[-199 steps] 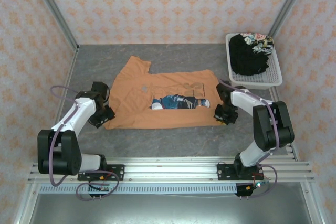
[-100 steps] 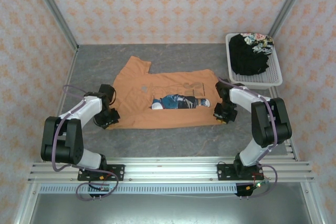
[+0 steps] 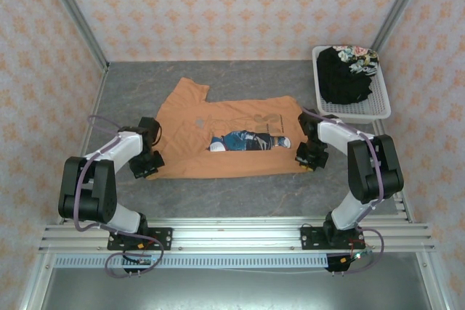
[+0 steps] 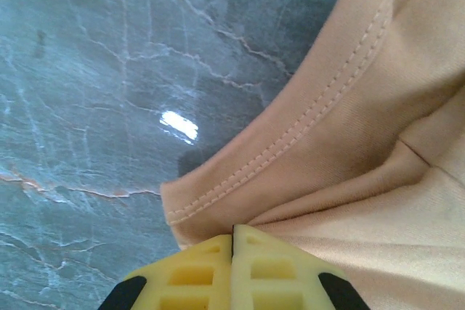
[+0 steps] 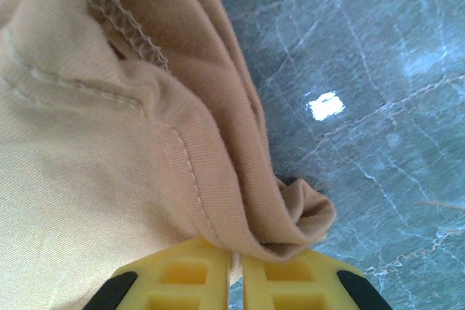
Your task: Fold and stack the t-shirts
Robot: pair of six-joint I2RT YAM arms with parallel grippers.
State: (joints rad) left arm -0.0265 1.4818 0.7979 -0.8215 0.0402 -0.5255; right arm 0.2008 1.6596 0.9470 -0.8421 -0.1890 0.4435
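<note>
"What's new with the left gripper (image 3: 147,166)?"

"It has slid in closer to the orange t-shirt (image 3: 218,125). Now it sits right at the near left corner."

"And its yellow fingers (image 4: 196,274)?"

"They were apart. Now they are shut tight on the hem (image 4: 290,136)."

"Has the left arm (image 3: 109,157) moved?"

"Yes, it leans in more toward the shirt."

"The right arm (image 3: 363,157)?"

"Its elbow has moved a tiny bit left."

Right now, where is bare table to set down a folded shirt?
Bare table: the strip between the orange t-shirt and the aluminium rail, and along the back wall. Crowded: the white basket with the black t-shirt, far right; the shirt's near corners, pinched by left gripper and right gripper.
</note>
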